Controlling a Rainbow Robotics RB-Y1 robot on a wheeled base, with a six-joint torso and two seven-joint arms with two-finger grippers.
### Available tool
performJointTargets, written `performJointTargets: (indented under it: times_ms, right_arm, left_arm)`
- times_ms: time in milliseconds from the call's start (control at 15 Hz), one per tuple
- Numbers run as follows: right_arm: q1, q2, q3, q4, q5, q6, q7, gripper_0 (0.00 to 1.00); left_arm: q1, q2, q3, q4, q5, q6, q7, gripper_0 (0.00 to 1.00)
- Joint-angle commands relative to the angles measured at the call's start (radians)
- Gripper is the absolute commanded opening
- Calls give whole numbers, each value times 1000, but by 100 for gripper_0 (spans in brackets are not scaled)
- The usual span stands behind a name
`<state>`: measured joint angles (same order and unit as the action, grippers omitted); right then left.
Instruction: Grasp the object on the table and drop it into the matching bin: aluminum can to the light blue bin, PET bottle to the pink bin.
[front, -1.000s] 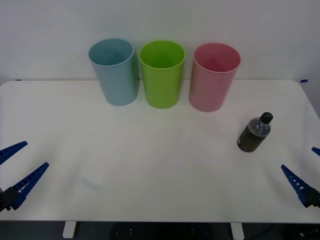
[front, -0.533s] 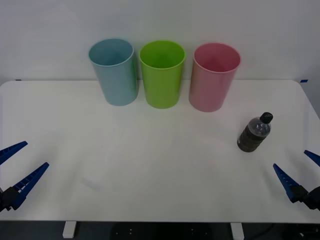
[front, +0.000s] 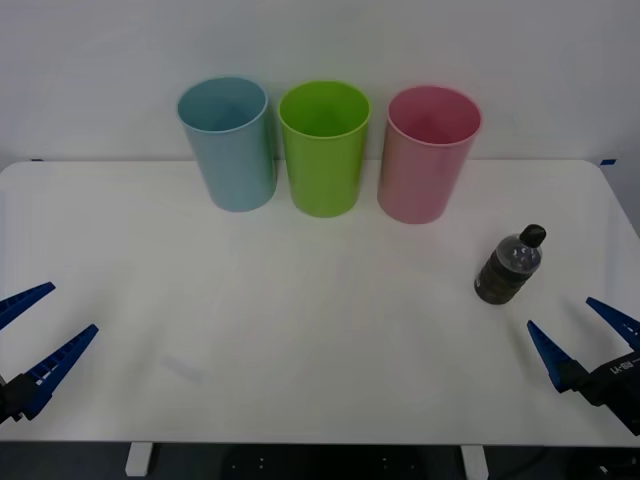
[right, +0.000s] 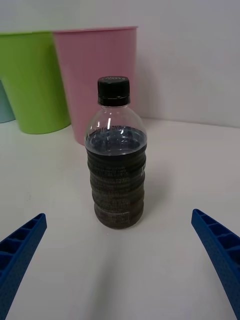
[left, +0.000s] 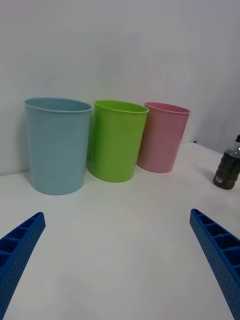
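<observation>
- Handling first: you should expect the PET bottle (front: 509, 266) to be light, fairly stiff at its ribbed body and smooth enough to slip; take it across the ribbed middle, below the rounded shoulders, and squeeze gently so thin plastic does not buckle. That is a judgement from its looks.
- Front view: the bottle stands upright on the white table (front: 300, 300), toward your right side, nearer than the pink bin (front: 430, 152) and apart from it. The light blue bin (front: 228, 142), lime green bin (front: 324, 147) and pink bin stand in a row at the far edge. The right gripper (front: 580, 338) sits near the bottle at the near right corner, fingers spread, holding nothing. The left gripper (front: 33, 326) waits at the near left edge, also spread and empty.
- Right wrist view: the bottle (right: 116, 160) is centred between the two blue fingers (right: 22, 250), not touched. Black screw cap, clear shoulders, dark brown-black label nearly to the shoulder, ribbed lower body. The pink bin (right: 97, 75) rises directly behind it.
- Left wrist view: three bins ahead, the bottle (left: 229, 167) far off beside the pink one (left: 162, 136); fingers (left: 20, 245) wide apart.
</observation>
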<state>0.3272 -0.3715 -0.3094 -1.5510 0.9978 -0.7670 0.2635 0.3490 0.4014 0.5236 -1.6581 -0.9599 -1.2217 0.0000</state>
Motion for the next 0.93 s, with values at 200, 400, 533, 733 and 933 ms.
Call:
performJointTargets:
  times_ms: [200,400,533,733,933]
  right_arm:
    - [-66,34,1,65,32,15,11,100]
    - [-119,45,1,121,41,15,26,100]
    - [-148,54,1,147,48,17,40,100]
    - [-188,65,9,186,48,25,54,100]
    - [-238,68,18,238,68,25,69,100]
  left_arm:
    - [0,0,0,0,0,0,0,100]
    - [0,0,0,0,0,0,0,100]
    - [0,0,0,0,0,0,0,100]
    - [0,0,0,0,0,0,0,100]
    - [0,0,0,0,0,0,0,100]
